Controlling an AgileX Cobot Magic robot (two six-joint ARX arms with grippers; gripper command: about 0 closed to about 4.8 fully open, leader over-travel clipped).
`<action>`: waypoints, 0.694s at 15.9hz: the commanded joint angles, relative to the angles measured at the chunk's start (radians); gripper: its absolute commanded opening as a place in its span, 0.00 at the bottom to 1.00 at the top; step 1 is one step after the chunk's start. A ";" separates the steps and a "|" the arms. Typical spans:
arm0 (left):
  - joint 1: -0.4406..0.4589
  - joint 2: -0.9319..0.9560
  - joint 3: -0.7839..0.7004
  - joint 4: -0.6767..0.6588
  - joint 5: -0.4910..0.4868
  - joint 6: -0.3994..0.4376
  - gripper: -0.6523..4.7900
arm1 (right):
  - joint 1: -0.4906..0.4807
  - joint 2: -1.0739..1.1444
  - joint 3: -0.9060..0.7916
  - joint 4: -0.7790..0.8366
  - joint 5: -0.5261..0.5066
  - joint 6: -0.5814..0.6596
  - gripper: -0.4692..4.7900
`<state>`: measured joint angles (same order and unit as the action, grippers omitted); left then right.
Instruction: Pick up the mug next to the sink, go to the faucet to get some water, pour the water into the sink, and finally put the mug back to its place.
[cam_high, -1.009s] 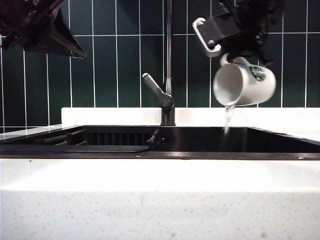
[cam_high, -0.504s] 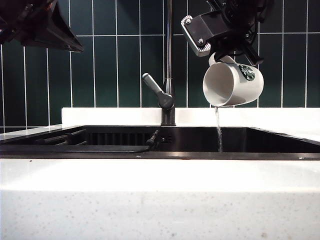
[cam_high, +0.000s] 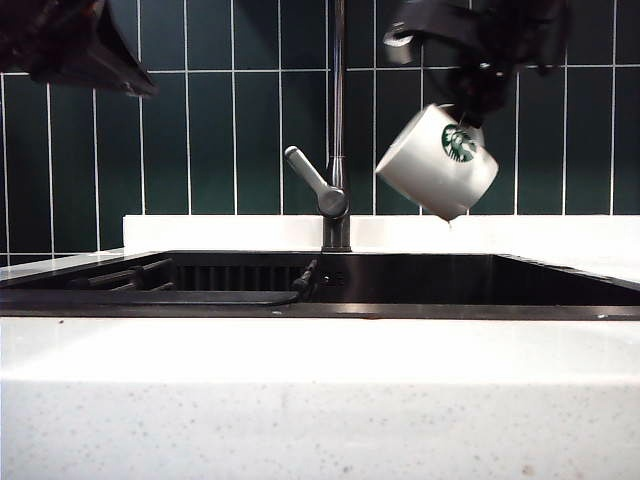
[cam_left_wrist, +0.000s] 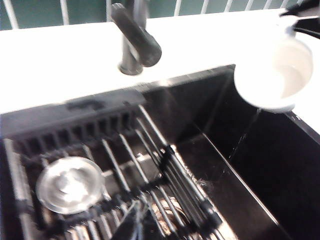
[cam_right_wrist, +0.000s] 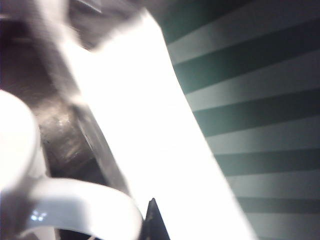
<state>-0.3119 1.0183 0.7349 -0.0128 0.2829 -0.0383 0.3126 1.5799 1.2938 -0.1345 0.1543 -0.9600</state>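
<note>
Up above the sink, to the right of the faucet, the right hand is closed on the handle of the mug and holds it in the air. The mug hangs tilted, its green siren logo turned toward the exterior camera, its lower edge over the basin with a small drop of water just beneath it. From the left wrist view the mug shows its pale inside, tipped toward the sink, with a thin trickle running down from its rim. The right wrist view is blurred; it shows the curved white handle close to the camera.

The left hand is high up and well to the left of the faucet, away from the mug; its fingers are closed on nothing. Its wrist camera looks down past the faucet into the sink, where a dark wire rack holds a small round metal bowl. A white speckled worktop surrounds the sink
</note>
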 joint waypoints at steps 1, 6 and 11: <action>-0.001 -0.030 0.001 0.019 -0.042 0.005 0.11 | -0.082 -0.014 -0.019 0.032 -0.066 0.336 0.09; -0.001 -0.031 -0.022 0.084 -0.062 0.031 0.11 | -0.230 -0.017 -0.131 0.163 -0.209 0.617 0.09; -0.001 -0.049 -0.149 0.228 -0.085 -0.003 0.11 | -0.332 -0.017 -0.185 0.315 -0.262 0.726 0.09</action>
<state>-0.3119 0.9813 0.6048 0.1574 0.2157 -0.0216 -0.0078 1.5764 1.1107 0.0902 -0.0967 -0.2649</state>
